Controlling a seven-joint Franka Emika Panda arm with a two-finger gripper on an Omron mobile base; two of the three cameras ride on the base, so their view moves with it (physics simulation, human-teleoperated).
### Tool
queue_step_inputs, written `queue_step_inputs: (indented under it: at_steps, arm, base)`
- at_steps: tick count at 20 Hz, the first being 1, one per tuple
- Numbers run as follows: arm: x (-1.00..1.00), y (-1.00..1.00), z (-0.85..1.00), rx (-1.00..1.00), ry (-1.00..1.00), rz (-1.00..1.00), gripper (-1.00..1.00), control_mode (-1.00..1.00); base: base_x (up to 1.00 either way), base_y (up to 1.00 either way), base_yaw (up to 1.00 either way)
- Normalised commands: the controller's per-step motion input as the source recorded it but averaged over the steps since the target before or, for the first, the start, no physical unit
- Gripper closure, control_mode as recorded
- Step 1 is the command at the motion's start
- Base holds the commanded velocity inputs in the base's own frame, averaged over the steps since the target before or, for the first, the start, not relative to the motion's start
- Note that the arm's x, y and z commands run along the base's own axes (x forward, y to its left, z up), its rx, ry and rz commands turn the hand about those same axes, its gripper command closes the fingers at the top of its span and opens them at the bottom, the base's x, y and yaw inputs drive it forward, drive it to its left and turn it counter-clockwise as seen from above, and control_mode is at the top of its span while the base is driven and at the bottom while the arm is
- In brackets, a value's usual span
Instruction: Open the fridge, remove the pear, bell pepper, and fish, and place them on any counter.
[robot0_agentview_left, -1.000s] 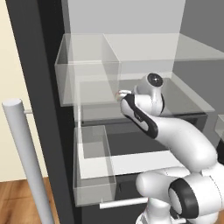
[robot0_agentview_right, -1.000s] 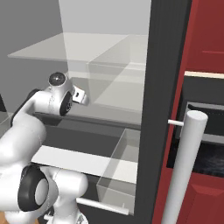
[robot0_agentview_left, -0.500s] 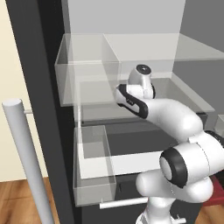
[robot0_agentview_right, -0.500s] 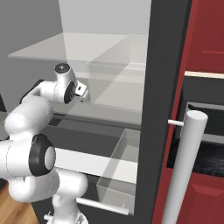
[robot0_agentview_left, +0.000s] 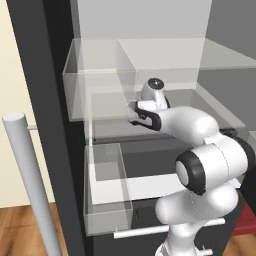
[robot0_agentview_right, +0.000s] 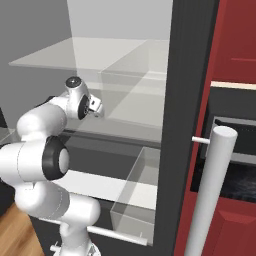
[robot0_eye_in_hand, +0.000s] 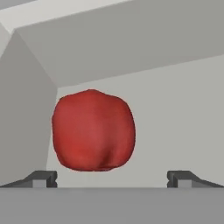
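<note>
bell pepper (robot0_eye_in_hand: 92, 130) on fridge shelf (robot0_eye_in_hand: 175, 122)

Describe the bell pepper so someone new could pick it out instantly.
Start at the open fridge and go to the pale grey shelf space where the arm reaches in. The bell pepper sits there just ahead of the open gripper: a bright red, roundish, slightly lobed lump, the one coloured thing against plain grey walls.

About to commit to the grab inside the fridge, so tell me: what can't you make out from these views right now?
- Bell pepper, hand view: its whole outline is in frame, but contact with the shelf is unclear.
- Gripper, left base view: fingertips too small and partly behind the clear bin wall.
- Gripper, right base view: the arm's own wrist hides the fingertips.
- Fridge, base views: shelf contents masked by the arm.
</note>
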Motion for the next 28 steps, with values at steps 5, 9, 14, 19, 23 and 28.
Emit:
queue_step_inputs:
  at_steps: [5,9,14,19,23,28]
  arm:
    - [0.42,0.04,0.0,0.0,0.01,-0.03,-1.0,-1.0]
    - [0.45,0.04,-0.01,0.0,0.04,-0.03,-1.0,-1.0]
    - [0.41,0.07,-0.1,0.0,0.02,-0.03,-1.0,-1.0]
    - [-0.18,0.0,-0.54,0.0,0.15,-0.02,-1.0,-1.0]
    - [-0.58,-0.03,-0.81,0.01,0.18,-0.04,1.0,-1.0]
    - [-0.21,0.0,-0.67,0.0,0.09,-0.03,1.0,-1.0]
  base:
    - [0.0,0.0,0.0]
    - [0.0,0.0,0.0]
    - [0.0,0.0,0.0]
    - [0.0,0.0,0.0]
    - [0.0,0.0,0.0]
    - [0.0,0.0,0.0]
